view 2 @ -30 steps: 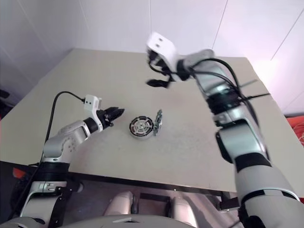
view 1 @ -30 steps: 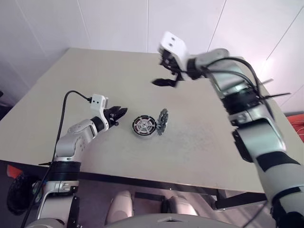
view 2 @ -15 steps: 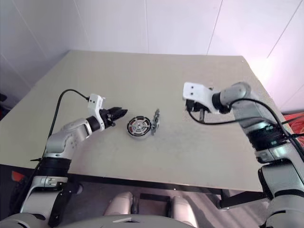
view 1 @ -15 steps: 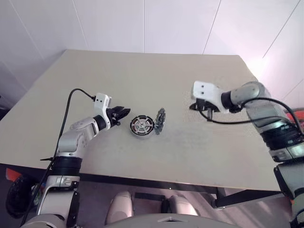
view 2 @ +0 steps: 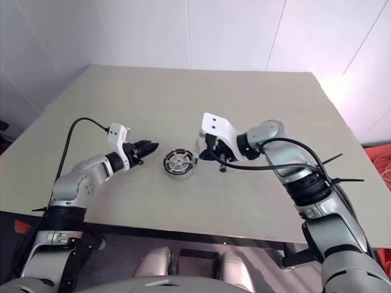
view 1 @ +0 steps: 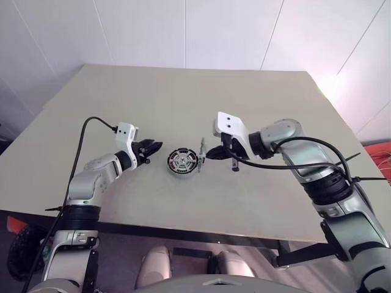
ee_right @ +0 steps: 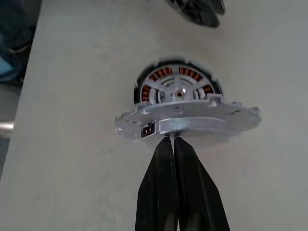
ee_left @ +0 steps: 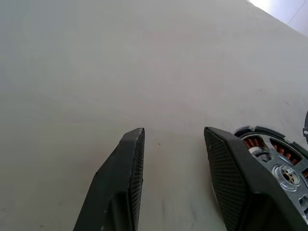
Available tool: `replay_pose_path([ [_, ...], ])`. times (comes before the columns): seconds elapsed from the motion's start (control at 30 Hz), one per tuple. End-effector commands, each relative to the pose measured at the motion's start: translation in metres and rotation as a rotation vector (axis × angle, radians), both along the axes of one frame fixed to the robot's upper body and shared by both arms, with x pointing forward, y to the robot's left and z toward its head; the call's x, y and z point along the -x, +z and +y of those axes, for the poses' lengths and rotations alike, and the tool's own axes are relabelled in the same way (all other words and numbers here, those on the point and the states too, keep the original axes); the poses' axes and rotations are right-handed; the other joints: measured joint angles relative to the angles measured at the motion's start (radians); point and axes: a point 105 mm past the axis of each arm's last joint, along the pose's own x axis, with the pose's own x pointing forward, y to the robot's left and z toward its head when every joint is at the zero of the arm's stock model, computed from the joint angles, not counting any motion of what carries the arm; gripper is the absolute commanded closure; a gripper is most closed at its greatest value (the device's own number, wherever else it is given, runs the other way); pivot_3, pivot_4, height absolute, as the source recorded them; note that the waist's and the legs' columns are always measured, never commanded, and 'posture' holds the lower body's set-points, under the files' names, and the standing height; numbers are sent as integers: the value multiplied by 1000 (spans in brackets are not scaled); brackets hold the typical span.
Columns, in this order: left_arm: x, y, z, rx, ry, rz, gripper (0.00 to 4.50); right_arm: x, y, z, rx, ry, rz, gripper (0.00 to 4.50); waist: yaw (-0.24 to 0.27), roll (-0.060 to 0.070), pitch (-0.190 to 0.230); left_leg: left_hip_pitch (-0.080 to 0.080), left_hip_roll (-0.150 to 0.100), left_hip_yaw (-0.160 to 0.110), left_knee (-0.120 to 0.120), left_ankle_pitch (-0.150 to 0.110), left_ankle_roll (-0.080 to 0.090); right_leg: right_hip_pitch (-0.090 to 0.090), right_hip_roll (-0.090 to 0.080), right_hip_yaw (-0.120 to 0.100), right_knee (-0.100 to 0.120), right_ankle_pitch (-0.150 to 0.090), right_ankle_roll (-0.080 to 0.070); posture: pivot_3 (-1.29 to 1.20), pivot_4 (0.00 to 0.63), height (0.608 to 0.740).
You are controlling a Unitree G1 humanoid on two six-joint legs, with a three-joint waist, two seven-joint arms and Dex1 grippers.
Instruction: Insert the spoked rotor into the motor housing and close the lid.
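Observation:
The dark motor housing (view 1: pixel 183 162) lies flat mid-table with copper windings showing. The silver spoked rotor (ee_right: pixel 178 91) sits inside it. The grey lid (view 1: pixel 201 156) stands on edge at the housing's right side, joined to its rim. My right gripper (view 1: pixel 211 154) is shut on the lid's thin edge, holding it with its fingertips. My left gripper (view 1: pixel 154 146) rests open just left of the housing, a small gap apart. Its fingers (ee_left: pixel 130 159) hold nothing, and the housing (ee_left: pixel 274 159) lies beside the other finger.
The beige table (view 1: pixel 275 201) runs to a front edge near me and a white wall behind. A black cable (view 1: pixel 91 125) loops from my left wrist. My left gripper (ee_right: pixel 197 7) also shows beyond the housing in the right wrist view.
My right arm came down from high over the far table to the lid's right side, and its fingers closed. The left arm stayed put.

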Motion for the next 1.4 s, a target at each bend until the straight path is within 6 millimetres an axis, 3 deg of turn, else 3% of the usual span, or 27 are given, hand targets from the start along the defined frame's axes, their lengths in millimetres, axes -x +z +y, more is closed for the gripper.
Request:
replay_pose_path([
  [0.03, 0, 17, 4, 2, 6, -57, 2434, 0, 19, 15, -55, 25, -33, 4465, 0, 0, 0, 0, 0, 0, 0, 0, -1, 0, 0, 0, 0, 0, 0, 0, 0, 740],
  [0.2, 0, 17, 6, 0, 21, -58, 2434, -5, 20, 38, -101, 31, -10, 4465, -1, 0, 0, 0, 0, 0, 0, 1, -2, 0, 0, 0, 0, 0, 0, 0, 0, 740],
  [0.47, -1, 22, 15, -12, 44, -75, 2434, -15, -10, 66, -133, -20, 79, 4465, -2, 0, 0, -1, 0, 0, 0, 1, -2, -1, 0, 0, 0, 0, 0, 0, 0, 740],
  [0.9, -1, 25, 13, -16, 41, -84, 2434, -42, -59, 74, -120, -195, 118, 4465, -4, 0, 0, 0, 0, 0, -1, 1, -3, 0, 0, 0, 0, 0, 0, 0, 0, 740],
  [1.2, 0, 24, 8, -11, 23, -78, 2434, -33, -95, 68, -90, -185, 80, 4465, -4, -1, -1, 7, 0, 0, -1, 1, -3, 6, 0, 0, 0, 0, 0, 0, 0, 740],
  [1.33, -1, 24, 6, -9, 17, -77, 2434, -36, -90, 67, -147, -186, 32, 4465, -4, 0, -1, 17, 0, 0, -4, 1, -3, 16, 0, 1, -2, 0, 1, 0, 0, 740],
  [1.4, -2, 24, 3, -6, 7, -77, 2434, -38, -63, 74, -287, -165, -10, 4465, -4, -1, 0, 20, 0, 0, -5, 0, -1, 19, 0, 1, -3, -1, 2, 0, 0, 740],
])
